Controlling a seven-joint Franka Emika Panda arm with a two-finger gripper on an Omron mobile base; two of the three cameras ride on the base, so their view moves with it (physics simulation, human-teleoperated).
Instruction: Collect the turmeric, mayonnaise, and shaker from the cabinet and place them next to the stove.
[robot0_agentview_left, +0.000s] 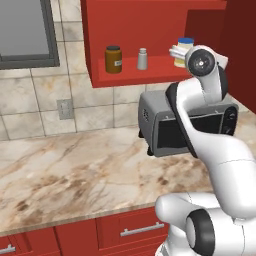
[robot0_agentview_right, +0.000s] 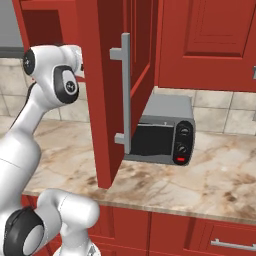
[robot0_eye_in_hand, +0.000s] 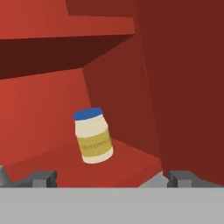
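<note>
The red cabinet (robot0_agentview_left: 150, 75) has its shelf open to me. On the shelf stand the amber turmeric (robot0_agentview_left: 113, 59) at the left, the small grey shaker (robot0_agentview_left: 142, 59) in the middle, and the blue-lidded mayonnaise (robot0_agentview_left: 186, 42) at the right. My gripper (robot0_agentview_left: 176, 52) is raised to shelf height just in front of the mayonnaise. In the hand view the mayonnaise (robot0_eye_in_hand: 93, 135) stands a little beyond the gripper (robot0_eye_in_hand: 113, 177), centred between the widely spread fingertips (robot0_eye_in_hand: 43, 178). The gripper is open and holds nothing. The stove is out of view.
A grey toaster oven (robot0_agentview_left: 165, 125) sits on the marble counter (robot0_agentview_left: 75, 170) under the cabinet, right below my arm. The open cabinet door (robot0_agentview_right: 107, 90) with its grey handle hangs beside the arm. Red drawers (robot0_agentview_left: 130, 230) run below the counter.
</note>
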